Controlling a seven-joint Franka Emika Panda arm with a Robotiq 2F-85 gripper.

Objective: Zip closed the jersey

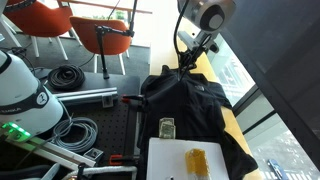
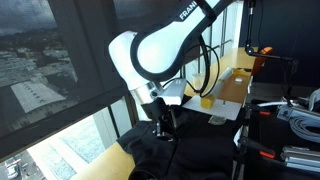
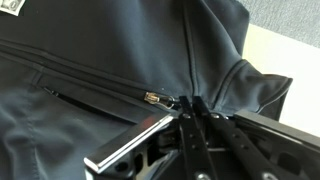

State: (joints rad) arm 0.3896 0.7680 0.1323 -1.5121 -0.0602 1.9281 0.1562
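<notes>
Jersey [image 1: 190,105]: zipping step, judged nearly done. Gripper [image 3: 190,108]: fingers pinched together just beside zipper pull [image 3: 153,98]; hold on it unclear. Next: short, straight pull.

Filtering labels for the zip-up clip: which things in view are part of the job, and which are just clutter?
Job:
- jersey
- zipper pull
- gripper, at the jersey

Lying about:
- white board
- yellow item on the board
- small container
- cable coils
- orange chairs
</notes>
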